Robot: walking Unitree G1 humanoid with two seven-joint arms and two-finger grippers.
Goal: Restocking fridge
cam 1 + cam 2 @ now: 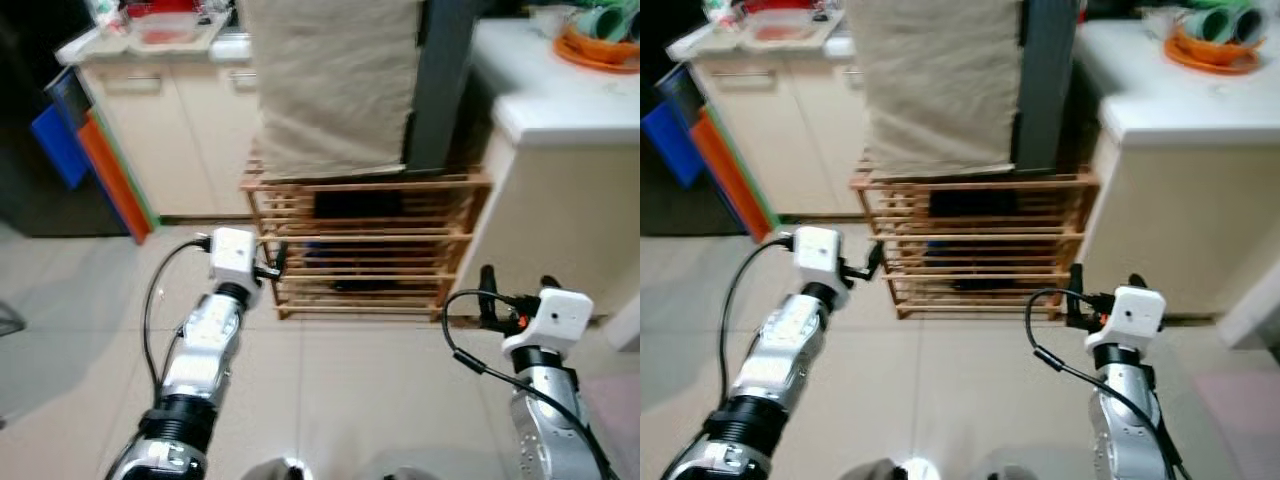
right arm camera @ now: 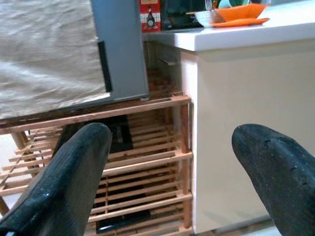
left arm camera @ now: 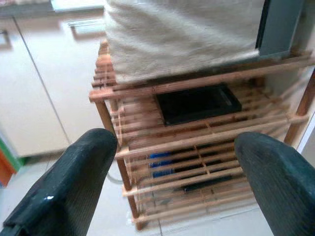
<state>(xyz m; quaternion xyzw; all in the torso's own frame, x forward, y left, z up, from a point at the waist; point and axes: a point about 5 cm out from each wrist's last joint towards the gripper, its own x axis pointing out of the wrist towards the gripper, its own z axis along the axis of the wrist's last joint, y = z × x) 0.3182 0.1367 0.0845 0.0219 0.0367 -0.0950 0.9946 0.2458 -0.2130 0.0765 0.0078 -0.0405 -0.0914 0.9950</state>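
Note:
The fridge [image 1: 440, 80] is a grey box standing on a low wooden slatted rack [image 1: 370, 240], with a beige cloth [image 1: 335, 80] draped over its front. My left gripper [image 1: 275, 262] is held out at the rack's left corner, open, with nothing between its fingers [image 3: 74, 182]. My right gripper [image 1: 517, 290] hovers low by the rack's right end, next to the white counter, also open and empty. A black tray [image 3: 197, 103] lies on a rack shelf under the fridge, and something blue [image 3: 160, 162] sits on a lower shelf.
A white counter [image 1: 560, 120] stands right of the rack, carrying an orange plate [image 1: 600, 45] with green cups. Cream cabinets [image 1: 190, 130] are on the left, with blue and orange boards [image 1: 95, 160] leaning beside them. Pale tiled floor [image 1: 350, 400] lies before the rack.

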